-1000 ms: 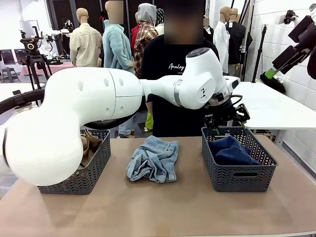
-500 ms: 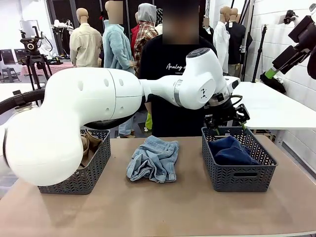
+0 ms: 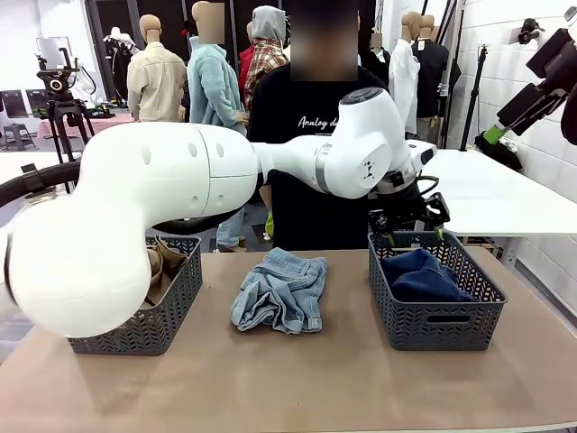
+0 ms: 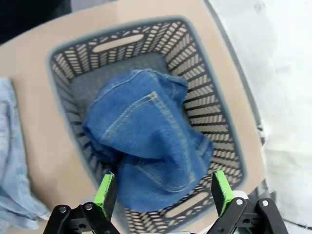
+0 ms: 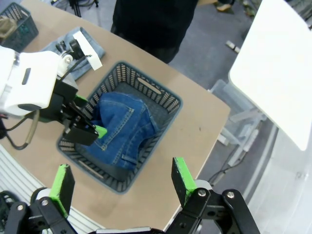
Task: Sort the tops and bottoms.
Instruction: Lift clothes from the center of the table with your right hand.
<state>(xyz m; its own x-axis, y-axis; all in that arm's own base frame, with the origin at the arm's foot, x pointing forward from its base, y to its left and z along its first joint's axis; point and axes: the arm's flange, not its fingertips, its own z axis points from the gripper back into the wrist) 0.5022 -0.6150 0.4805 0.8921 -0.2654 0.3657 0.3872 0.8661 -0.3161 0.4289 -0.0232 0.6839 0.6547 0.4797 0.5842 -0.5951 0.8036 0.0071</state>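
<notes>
A brown desk [image 3: 297, 379] is carrying two grey lattice baskets, with a white table [image 3: 505, 194] and a pale wall standing behind it and a person in a black T-shirt [image 3: 302, 144] waiting at the far side.

The left hand [image 3: 410, 221] is hanging over the far rim of the right-hand basket [image 3: 437, 316], its green-padded fingers [image 4: 105, 190] standing wide apart and gripping nothing. Directly beneath it, the darker blue denim bottoms [image 4: 146, 146] are lying bunched inside that basket, their tan stitched seams and hem showing, folded into a rough heap that is covering most of the basket floor. The cloth is sitting below the fingertips and apart from them.

The pale washed denim bottoms [image 3: 281, 290] are lying crumpled on the bare desk, well off to one side of the left hand, between the two baskets. Farther from that hand, past the pale denim, the left-hand basket [image 3: 149, 316] is holding a tan khaki top [image 3: 162, 266], partly hidden behind the left arm's large white joint.

The right hand [image 5: 119, 183] is hovering high above the desk, its fingers also spread fully and holding nothing. From its wrist camera, the basket with the darker denim [image 5: 124, 131] is lying well below and ahead of it, with the left hand [image 5: 87, 124] poised just over that basket's rim.
</notes>
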